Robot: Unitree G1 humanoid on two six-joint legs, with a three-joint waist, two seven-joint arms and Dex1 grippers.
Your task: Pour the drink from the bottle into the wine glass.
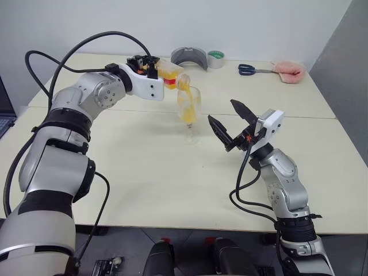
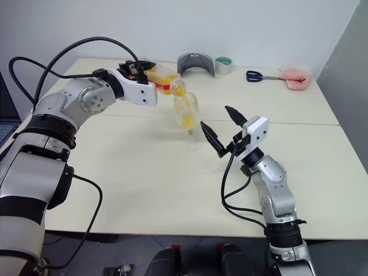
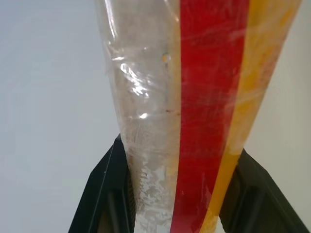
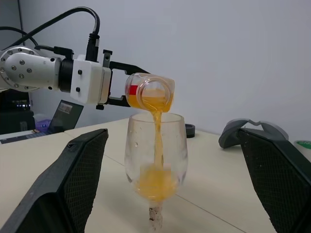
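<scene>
Head views: our left gripper [image 1: 150, 70] is clenched on the tipped bottle [image 1: 171, 73], its mouth over the wine glass [image 1: 189, 109] mid-table, the drink [image 1: 185, 103] streaming in. Right wrist view: our right gripper [image 4: 172, 179] gapes empty beside the glass; tip further and the stream could overshoot the rim.

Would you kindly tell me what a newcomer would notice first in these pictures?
A stream of orange-yellow drink falls from the tipped clear plastic bottle with a red stripe, gripped in the left pincer, into the clear stemmed wine glass mid-table. The right pincer waits open beside the glass, apart from it.
</scene>
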